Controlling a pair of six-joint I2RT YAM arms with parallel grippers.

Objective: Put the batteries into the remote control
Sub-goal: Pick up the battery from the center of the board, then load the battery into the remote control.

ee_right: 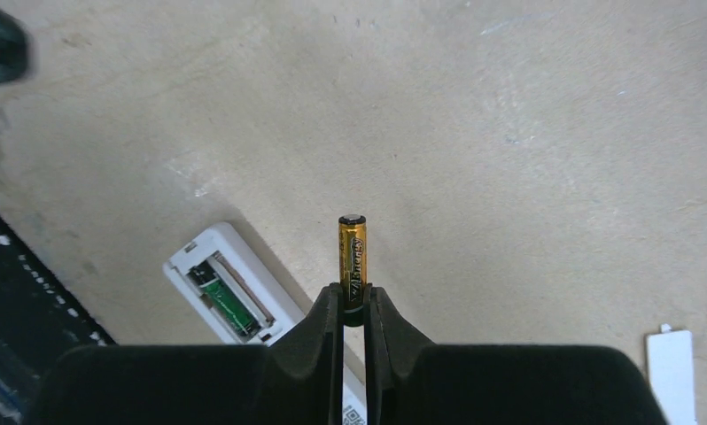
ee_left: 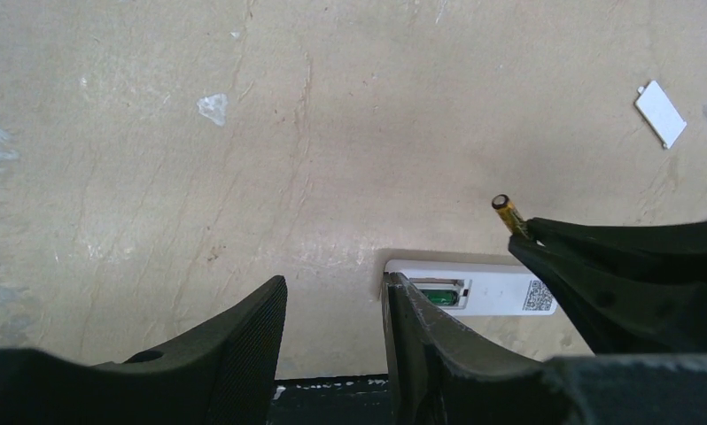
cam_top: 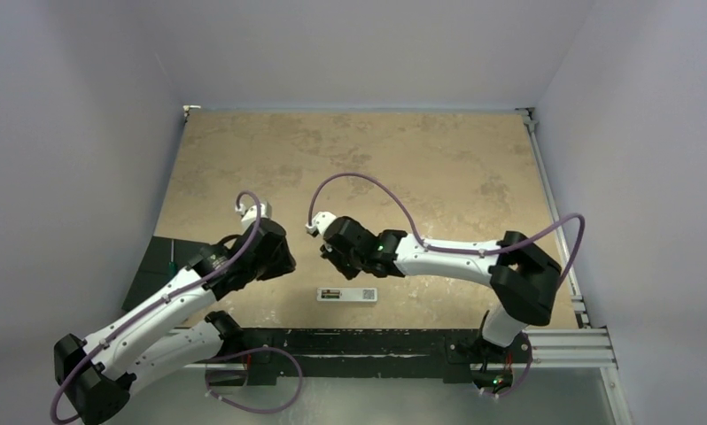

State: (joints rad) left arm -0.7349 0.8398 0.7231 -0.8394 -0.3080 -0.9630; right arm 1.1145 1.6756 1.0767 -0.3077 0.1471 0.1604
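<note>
The white remote control lies back-up near the table's front edge, its battery recess uncovered. A dark green battery sits in the recess. My right gripper is shut on the dark end of the gold-yellow battery, which sticks out forward beyond the fingertips, above the table and just past the remote. In the left wrist view that gold battery pokes out of the right gripper's fingers. My left gripper is open with nothing between its fingers, just left of the remote.
A small white battery cover lies loose on the table beyond the remote, also showing as the cover in the right wrist view. The black front rail runs just in front of the remote. Both arms hover close together above it.
</note>
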